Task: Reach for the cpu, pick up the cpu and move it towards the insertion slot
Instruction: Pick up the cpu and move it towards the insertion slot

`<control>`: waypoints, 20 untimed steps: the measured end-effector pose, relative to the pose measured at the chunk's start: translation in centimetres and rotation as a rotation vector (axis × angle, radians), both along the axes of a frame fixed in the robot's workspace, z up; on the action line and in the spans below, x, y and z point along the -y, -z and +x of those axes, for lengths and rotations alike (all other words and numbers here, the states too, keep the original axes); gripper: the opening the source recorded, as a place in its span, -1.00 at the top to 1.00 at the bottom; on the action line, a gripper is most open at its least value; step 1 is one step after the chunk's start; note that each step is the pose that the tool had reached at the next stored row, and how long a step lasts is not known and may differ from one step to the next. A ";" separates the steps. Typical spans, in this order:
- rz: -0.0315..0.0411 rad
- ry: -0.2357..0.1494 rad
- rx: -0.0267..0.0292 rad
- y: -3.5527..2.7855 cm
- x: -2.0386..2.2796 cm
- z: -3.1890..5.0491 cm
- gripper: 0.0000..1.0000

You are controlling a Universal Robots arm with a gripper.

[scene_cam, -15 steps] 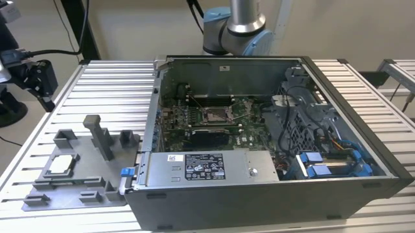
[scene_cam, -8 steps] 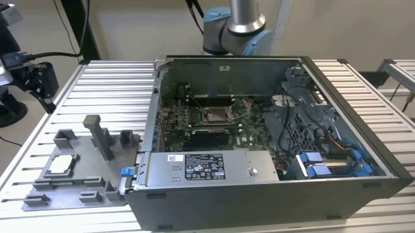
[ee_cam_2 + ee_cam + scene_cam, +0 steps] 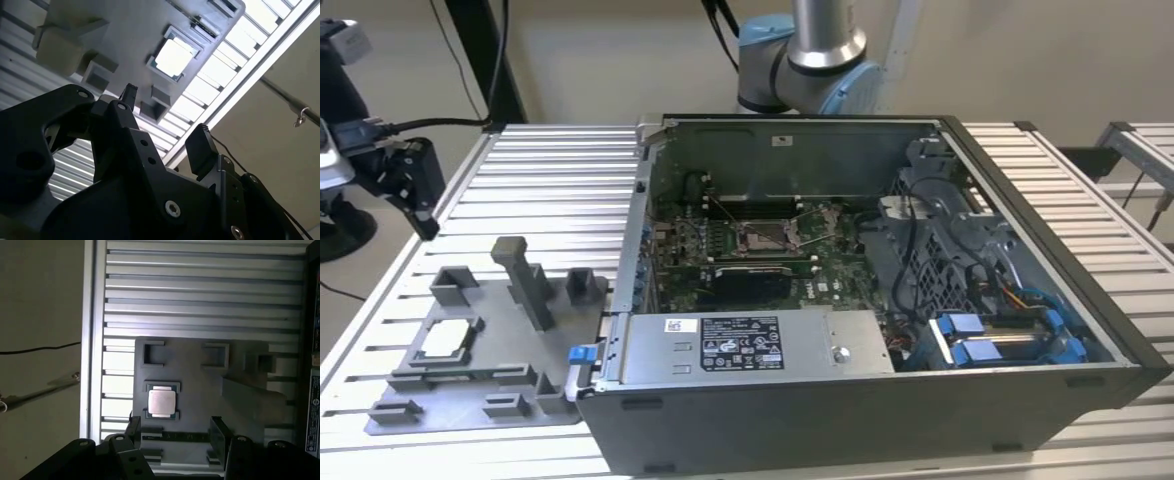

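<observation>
The cpu (image 3: pixel 443 340) is seen lying flat, pale side up, in a recess of the grey fixture tray (image 3: pixel 454 408) at the lower left of the exterior view's frame, on the slatted desk (image 3: pixel 547 180). The tool (image 3: pixel 416 195) is held at the upper left of that frame, over the desk's edge and well apart from the cpu; how high it is above the slats can perhaps not be judged there. In both wrist views the tool (image 3: pixel 175 427) (image 3: pixel 165 117) is shown with its fingers (image 3: pixel 218 429) spread wide, and nothing is held between them. The cpu (image 3: pixel 161 402) (image 3: pixel 173 56) is framed beyond the fingertips, untouched. The insertion slot (image 3: pixel 767 237) is seen on the board inside the open computer case (image 3: pixel 854 425), near the frame's centre, with nothing seated in it.
</observation>
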State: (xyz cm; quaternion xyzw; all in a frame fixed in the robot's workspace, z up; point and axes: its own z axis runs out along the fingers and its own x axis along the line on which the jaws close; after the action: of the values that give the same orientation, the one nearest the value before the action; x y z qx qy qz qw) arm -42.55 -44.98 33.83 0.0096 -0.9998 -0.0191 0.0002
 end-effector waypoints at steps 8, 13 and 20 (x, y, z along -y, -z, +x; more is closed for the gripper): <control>0.0018 0.000 -0.0001 0.46 -0.01 0.00 -1.00; 0.0045 0.000 -0.0001 0.46 0.00 0.00 -1.00; 0.0082 0.000 0.0000 0.47 0.00 0.00 -1.00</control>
State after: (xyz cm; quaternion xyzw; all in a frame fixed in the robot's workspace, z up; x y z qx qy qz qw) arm -42.56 -44.98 33.36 0.0096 -0.9997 -0.0232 0.0002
